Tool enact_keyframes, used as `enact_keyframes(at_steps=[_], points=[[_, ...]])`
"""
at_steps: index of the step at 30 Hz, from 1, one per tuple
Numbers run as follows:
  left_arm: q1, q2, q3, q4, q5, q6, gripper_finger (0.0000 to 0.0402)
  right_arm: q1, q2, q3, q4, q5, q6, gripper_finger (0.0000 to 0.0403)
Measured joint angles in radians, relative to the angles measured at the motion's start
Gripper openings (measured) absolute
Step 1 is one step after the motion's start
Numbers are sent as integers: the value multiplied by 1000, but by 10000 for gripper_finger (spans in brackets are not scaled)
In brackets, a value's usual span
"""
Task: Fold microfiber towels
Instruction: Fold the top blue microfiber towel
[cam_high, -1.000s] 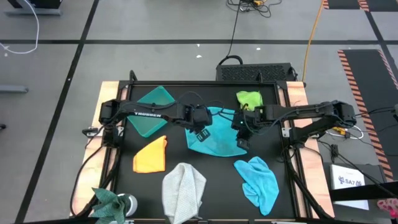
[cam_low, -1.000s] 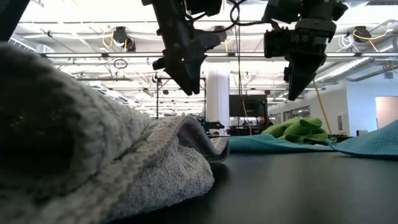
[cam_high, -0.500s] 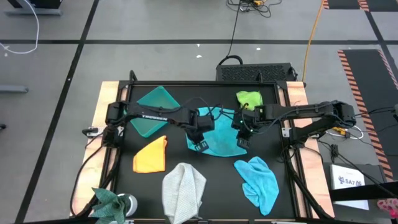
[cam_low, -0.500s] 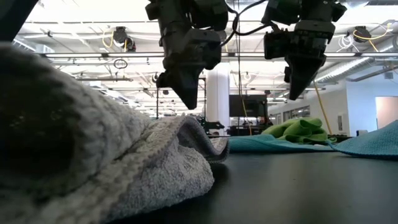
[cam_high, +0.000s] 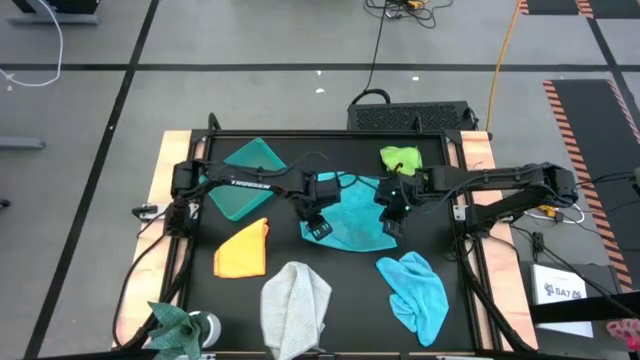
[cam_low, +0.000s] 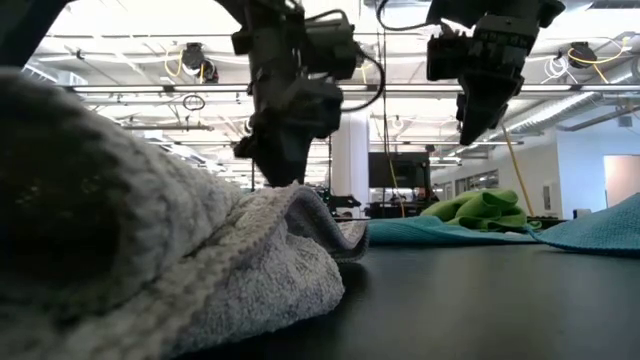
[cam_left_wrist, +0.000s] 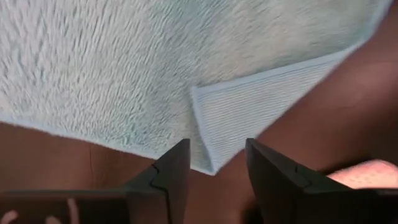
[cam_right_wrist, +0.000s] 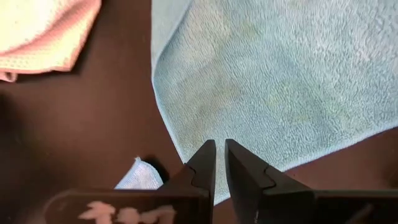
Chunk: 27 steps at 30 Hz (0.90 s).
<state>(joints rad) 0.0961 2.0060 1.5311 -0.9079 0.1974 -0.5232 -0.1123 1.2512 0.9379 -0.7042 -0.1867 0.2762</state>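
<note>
- Low view: the grey towel (cam_low: 150, 250) fills the near left and hides the left end effector (cam_low: 275, 175) tip behind its fold; the bench (cam_low: 480, 300) surface past it shows only as a dark strip
- Low view: both arms are cut off at the upper edge; the lime towel (cam_low: 480, 208) shows as a crumpled heap, far off
- High view: the end effector fingers are too small to separate; the wrist views decide
- Left arm carries white lettering along its forearm, reading "TROSSEN"; "SA7" can be read on the white box at the right
- Left end effector (cam_left_wrist: 214, 165): released, fingers apart, low over the near edge of the teal towel (cam_high: 350, 215), where a ribbed corner is folded back over the fluffy pile; nothing between the fingers
- Right end effector (cam_right_wrist: 219, 163): fingers nearly together with a thin gap, nothing gripped, raised over the teal towel's right edge
- Teal towel: lies flat at bench centre, between both end effectors
- Orange towel (cam_high: 243, 250): folded, front left
- Grey towel: rumpled, coarse looped weave, front centre
- Light blue towel (cam_high: 415, 290): crumpled, front right
- Lime towel: back right
- Teal bin (cam_high: 242, 178): rigid, square, back left
</note>
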Motion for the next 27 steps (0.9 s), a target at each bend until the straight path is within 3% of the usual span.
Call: enact_keyframes(at_steps=[10, 27], points=[[13, 1, -91, 168, -11, -38, 159, 0, -52, 0, 0, 2, 0, 29], [14, 0, -175, 270, 16, -84, 159, 0, -52, 0, -2, 2, 11, 29]])
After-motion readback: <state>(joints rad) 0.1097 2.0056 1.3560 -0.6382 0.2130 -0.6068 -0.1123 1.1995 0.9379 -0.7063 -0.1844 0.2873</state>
